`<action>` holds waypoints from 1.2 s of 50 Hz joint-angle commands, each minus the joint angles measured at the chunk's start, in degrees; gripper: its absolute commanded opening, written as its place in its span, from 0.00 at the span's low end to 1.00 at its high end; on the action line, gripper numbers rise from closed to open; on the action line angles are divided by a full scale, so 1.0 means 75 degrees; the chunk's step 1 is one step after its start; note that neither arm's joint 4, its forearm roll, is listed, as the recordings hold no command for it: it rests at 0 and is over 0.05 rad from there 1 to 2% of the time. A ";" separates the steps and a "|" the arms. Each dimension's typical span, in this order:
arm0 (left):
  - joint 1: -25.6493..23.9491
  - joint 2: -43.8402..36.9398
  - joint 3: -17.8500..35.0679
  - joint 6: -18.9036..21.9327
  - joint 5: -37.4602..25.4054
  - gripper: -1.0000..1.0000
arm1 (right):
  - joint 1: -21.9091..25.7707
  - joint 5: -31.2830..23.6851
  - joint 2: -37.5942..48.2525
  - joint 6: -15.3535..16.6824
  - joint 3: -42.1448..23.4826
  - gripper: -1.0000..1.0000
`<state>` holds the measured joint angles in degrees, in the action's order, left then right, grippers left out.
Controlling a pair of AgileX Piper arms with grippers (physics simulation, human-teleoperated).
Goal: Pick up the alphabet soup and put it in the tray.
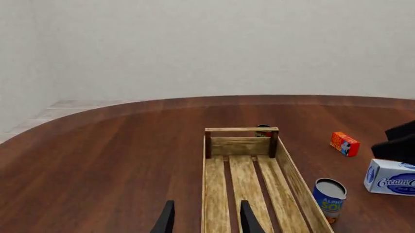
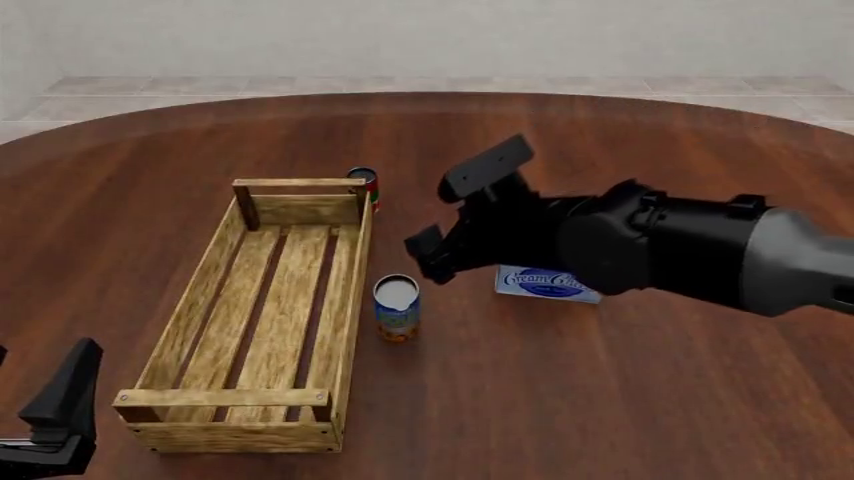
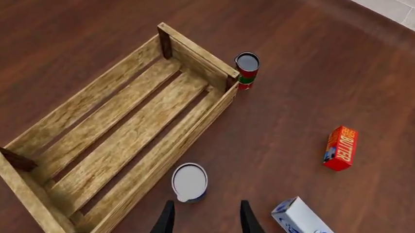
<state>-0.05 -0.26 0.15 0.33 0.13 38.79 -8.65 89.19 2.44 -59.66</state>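
The alphabet soup (image 2: pixel 396 308), a small can with a pale top and blue label, stands upright on the table just right of the tray's (image 2: pixel 350 330) long side; the can (image 3: pixel 189 182) and the wooden wall (image 3: pixel 162 160) are close together. My right gripper (image 2: pixel 449 215) hovers open above and slightly behind the can, which the right wrist view shows just ahead of the fingertips (image 3: pixel 167 217), nothing between them. My left gripper (image 1: pixel 206 221) is open by the tray's near end (image 1: pixel 214 194), low at the front left (image 2: pixel 54 415). The soup (image 1: pixel 329 194) also shows there.
A red-labelled dark-topped can (image 2: pixel 366 186) stands behind the tray's far right corner (image 3: pixel 247 70). A cream cheese box (image 2: pixel 545 284) lies under my right arm (image 3: pixel 302 219). An orange butter box (image 3: pixel 340 148) lies farther back (image 1: pixel 344 143).
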 commanded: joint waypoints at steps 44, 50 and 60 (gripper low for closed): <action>-0.0002 0.0000 0.0000 0.0000 0.0000 1.00 | 0.0248 0.0932 0.1365 -0.0485 -0.0056 1.00; -0.0001 0.0000 0.0000 0.0002 0.0000 1.00 | 0.0247 0.1030 0.1511 -0.0513 -0.0013 1.00; 0.0000 0.0001 0.0000 0.0000 0.0000 1.00 | 0.0276 0.1153 0.1692 -0.0606 0.0007 1.00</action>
<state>-0.05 -0.26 0.16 0.33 0.13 40.71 -0.99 100.32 -1.48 -59.80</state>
